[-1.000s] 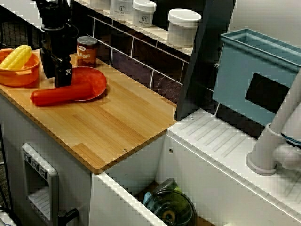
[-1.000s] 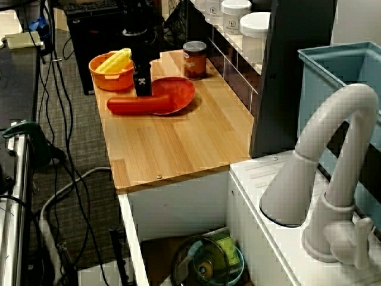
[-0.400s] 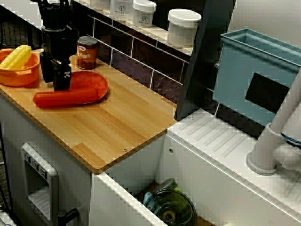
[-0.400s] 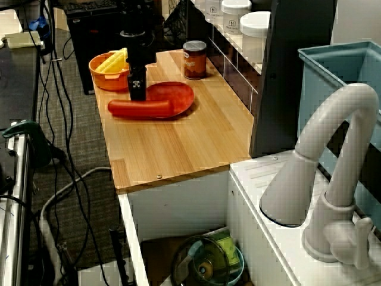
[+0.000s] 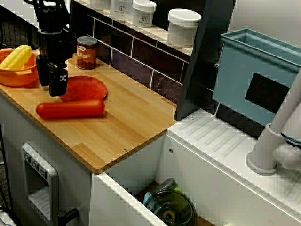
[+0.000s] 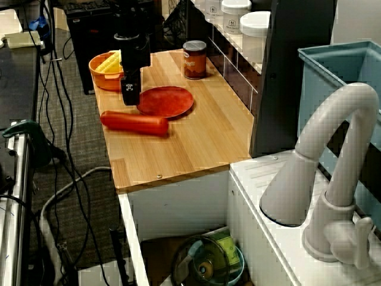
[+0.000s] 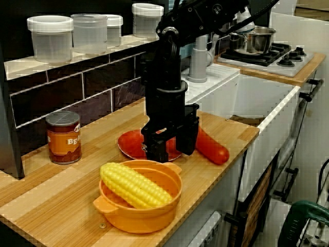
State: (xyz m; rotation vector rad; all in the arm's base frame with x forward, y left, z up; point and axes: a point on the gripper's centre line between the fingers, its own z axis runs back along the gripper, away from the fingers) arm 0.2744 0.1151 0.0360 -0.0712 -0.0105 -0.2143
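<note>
Gripper (image 5: 50, 88) is hovering at red plate's (image 5: 87, 88) edge, jaws apart, holding nthg. Red sausage (image 5: 70, 108) is lying just beside plate, off it. Best keeping fingers square across sausage, clear of plate rim.

Dark tiled backsplash (image 5: 136, 61), wooden countertop (image 5: 122, 127), white sink unit (image 5: 221, 139), cable-strewn floor (image 6: 77, 149).

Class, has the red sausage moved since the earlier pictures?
Yes. Seen from the sink side, the red sausage has come off the red plate, away from the can and toward the front edge of the counter.
</note>
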